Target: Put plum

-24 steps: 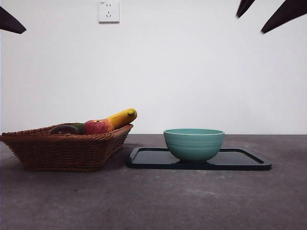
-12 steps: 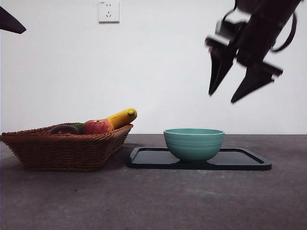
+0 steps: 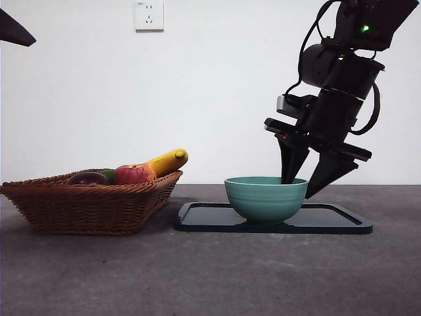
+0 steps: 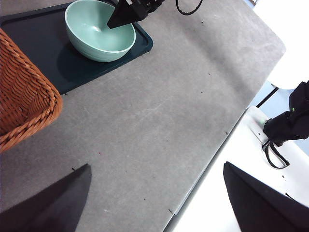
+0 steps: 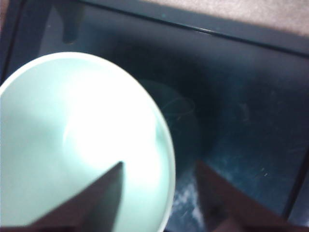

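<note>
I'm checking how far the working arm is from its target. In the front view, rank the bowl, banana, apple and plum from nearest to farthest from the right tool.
1. Green bowl: right tool straddles its rim, jaws open.
2. Banana: at the basket's near end.
3. Apple: mid-basket.
4. Plum: farthest, deeper in the basket.

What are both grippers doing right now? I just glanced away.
Left gripper: open, holding nothing, away from the fruit.
Right gripper: open, empty, jaws straddling the green bowl's rim.
</note>
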Robot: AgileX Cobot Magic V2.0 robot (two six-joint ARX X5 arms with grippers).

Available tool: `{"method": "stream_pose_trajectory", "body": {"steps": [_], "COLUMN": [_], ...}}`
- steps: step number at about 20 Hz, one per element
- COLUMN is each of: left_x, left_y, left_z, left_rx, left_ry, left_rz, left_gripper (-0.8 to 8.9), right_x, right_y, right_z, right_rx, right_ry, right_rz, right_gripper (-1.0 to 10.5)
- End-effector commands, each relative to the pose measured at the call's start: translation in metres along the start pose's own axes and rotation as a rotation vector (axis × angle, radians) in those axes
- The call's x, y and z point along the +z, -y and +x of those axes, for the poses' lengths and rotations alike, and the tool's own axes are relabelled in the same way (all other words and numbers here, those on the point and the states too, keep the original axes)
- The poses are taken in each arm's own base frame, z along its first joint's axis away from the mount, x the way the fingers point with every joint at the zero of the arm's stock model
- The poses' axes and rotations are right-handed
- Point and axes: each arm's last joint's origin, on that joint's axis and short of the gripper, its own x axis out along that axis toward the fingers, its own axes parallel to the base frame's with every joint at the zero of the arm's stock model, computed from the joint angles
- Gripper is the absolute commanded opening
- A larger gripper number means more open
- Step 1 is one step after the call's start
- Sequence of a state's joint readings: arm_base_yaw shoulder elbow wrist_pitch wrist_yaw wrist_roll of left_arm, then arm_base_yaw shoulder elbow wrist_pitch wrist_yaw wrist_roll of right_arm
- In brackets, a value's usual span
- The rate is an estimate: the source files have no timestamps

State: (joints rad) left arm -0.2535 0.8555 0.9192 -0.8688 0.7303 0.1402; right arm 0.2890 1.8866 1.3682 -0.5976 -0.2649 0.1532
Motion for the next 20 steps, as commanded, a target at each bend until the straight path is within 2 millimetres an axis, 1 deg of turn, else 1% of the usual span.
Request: {"method": "stream_pose_trajectory", "body": {"steps": [1, 2, 5, 7, 8, 10, 13, 15, 18, 20], "left_x": [0.005, 0.005, 0.005, 0.005, 0.005, 0.005, 0.005, 0.005, 0.005, 0.005], "left_y": [0.002, 0.002, 0.002, 0.002, 0.002, 0.002, 0.002, 0.002, 0.002, 0.002], "left_z": [-0.002, -0.002, -0.002, -0.002, -0.002, -0.002, -0.002, -0.002, -0.002, -0.002], "left_rx": [-0.004, -0.004, -0.004, -0.004, -0.004, -0.004, -0.004, -0.004, -0.004, -0.004], "left_ry": [0.016, 0.016, 0.016, 0.016, 0.016, 0.016, 0.016, 0.016, 0.016, 0.016], "left_rz": [0.025, 0.026, 0.025, 0.025, 0.025, 0.025, 0.026, 0.026, 0.026, 0.026], "left_gripper": [4.33, 4.33, 4.33, 4.33, 4.33, 4.33, 4.34, 4.33, 4.33, 4.33], "right_x": [0.006, 0.006, 0.009, 0.016, 0.019, 0.023, 0.019, 0.008, -0.01, -0.025], "right_y": [-0.002, -0.002, -0.003, -0.008, -0.011, -0.02, -0.032, -0.039, -0.048, -0.054], "right_z": [0.003, 0.003, -0.001, -0.016, -0.027, -0.054, -0.101, -0.135, -0.173, -0.193], "right_rx": [0.001, 0.0, 0.004, 0.005, 0.011, 0.018, 0.03, 0.033, 0.035, 0.039], "right_ry": [0.022, 0.023, 0.056, 0.104, 0.134, 0.18, 0.225, 0.262, 0.285, 0.282], "right_rz": [-0.023, -0.021, -0.027, -0.038, -0.046, -0.06, -0.095, -0.124, -0.163, -0.176], "right_gripper": [0.7, 0.2, 0.1, 0.1, 0.1, 0.1, 0.1, 0.1, 0.1, 0.1]}}
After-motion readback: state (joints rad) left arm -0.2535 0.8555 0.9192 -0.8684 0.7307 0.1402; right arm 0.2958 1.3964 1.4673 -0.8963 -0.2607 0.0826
